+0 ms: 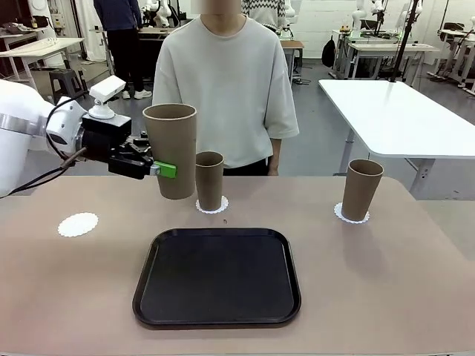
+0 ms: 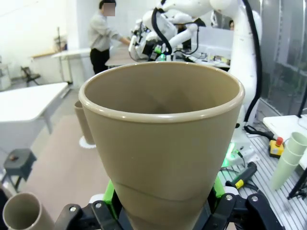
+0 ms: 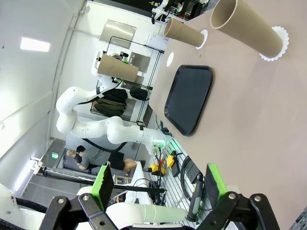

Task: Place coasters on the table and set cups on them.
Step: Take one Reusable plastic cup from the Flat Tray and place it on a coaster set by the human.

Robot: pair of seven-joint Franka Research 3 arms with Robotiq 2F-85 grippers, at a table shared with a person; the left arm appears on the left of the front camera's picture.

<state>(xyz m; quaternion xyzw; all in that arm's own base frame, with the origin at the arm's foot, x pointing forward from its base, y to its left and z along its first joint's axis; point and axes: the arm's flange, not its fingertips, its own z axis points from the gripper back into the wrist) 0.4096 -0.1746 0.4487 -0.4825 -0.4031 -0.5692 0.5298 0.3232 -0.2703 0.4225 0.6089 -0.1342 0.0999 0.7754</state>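
Observation:
My left gripper [image 1: 162,170] is shut on a tan cup [image 1: 171,150], holding it upright above the beige table [image 1: 386,282]. This cup [image 2: 163,139] looms in the left wrist view between the green pads [image 2: 109,195]. To its lower left an empty white coaster [image 1: 78,224] lies on the table. A second cup [image 1: 209,180] stands on a coaster [image 1: 214,208] at mid-back. A third cup [image 1: 361,189] stands on a coaster [image 1: 349,216] at the right. My right gripper [image 3: 158,184] is open and empty, high off the table, viewing the cups [image 3: 249,26] from afar.
A black rectangular tray [image 1: 217,276] lies empty at the table's front middle. A person in a pale shirt [image 1: 226,81] stands at the far edge behind the middle cup. A white table [image 1: 401,111] stands behind at the right.

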